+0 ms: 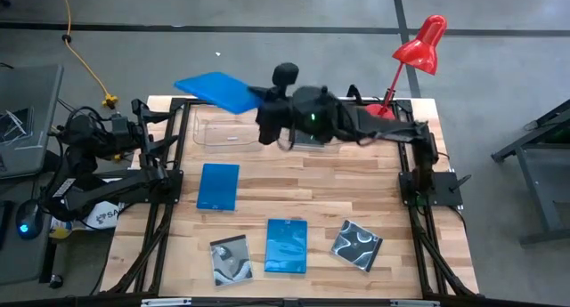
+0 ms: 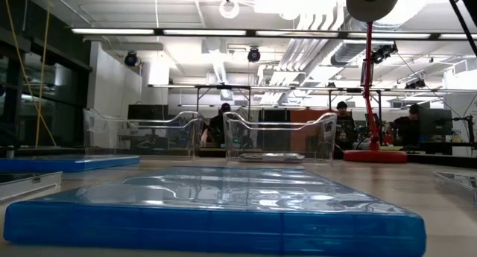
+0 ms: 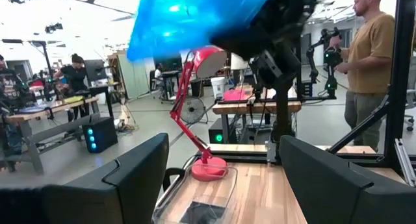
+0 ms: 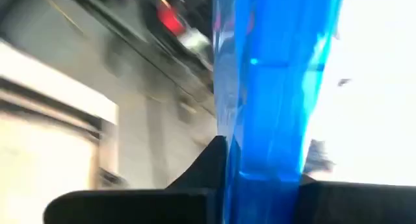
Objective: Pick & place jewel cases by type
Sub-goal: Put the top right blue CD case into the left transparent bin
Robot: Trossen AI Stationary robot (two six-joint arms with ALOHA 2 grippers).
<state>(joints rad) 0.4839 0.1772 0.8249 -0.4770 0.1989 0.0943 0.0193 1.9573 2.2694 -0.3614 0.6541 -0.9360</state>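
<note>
My right gripper (image 1: 259,99) reaches across the far side of the table and is shut on a bright blue jewel case (image 1: 218,92), held in the air above the left clear tub (image 1: 223,134). Two more blue cases (image 1: 218,186) (image 1: 287,246) and two black cases with silvery swirl covers (image 1: 231,259) (image 1: 357,245) lie flat on the table. Another dark case (image 2: 272,157) lies inside the right clear tub (image 2: 279,136). My left gripper (image 3: 227,185) waits open at the table's left edge. My right gripper pinches the blue jewel case between its two fingers at the case's right-hand edge (image 1: 252,97), coming at it from the table's right side. In the right wrist view the case (image 4: 273,87) stands between the fingers (image 4: 208,165) and runs on past them. It is lifted clear of everything.
A red desk lamp (image 1: 419,47) stands at the far right corner, its base (image 2: 375,156) on the table. The two clear tubs sit side by side along the far edge. People stand in the room beyond the table (image 3: 367,62). The middle of the table shows bare wood (image 1: 303,187).
</note>
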